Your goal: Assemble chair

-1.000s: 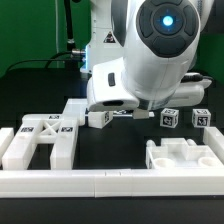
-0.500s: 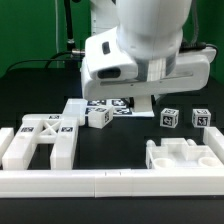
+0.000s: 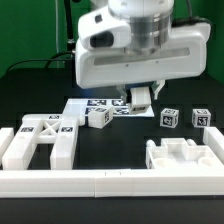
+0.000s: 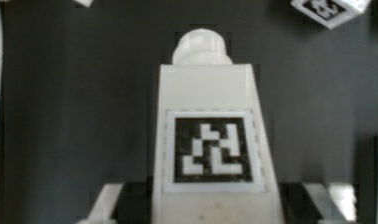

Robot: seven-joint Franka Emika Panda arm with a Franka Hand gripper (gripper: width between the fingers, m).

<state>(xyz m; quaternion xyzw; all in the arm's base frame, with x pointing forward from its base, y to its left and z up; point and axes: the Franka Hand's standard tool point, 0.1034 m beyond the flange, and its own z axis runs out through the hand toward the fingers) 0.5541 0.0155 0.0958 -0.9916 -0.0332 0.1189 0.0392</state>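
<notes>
While the hand (image 4: pixel 207 196) grips a chair part (image 4: pixel 205 85), its tag (image 4: pixel 211 150) shows.

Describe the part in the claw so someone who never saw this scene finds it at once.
Start at the bulky white arm filling the top of the exterior view; its claw hangs underneath, near the marker board. Gripped in it is a long white post with one square tag on its face. Unlike the cubes and frame lying loose on the table, it is held.
</notes>
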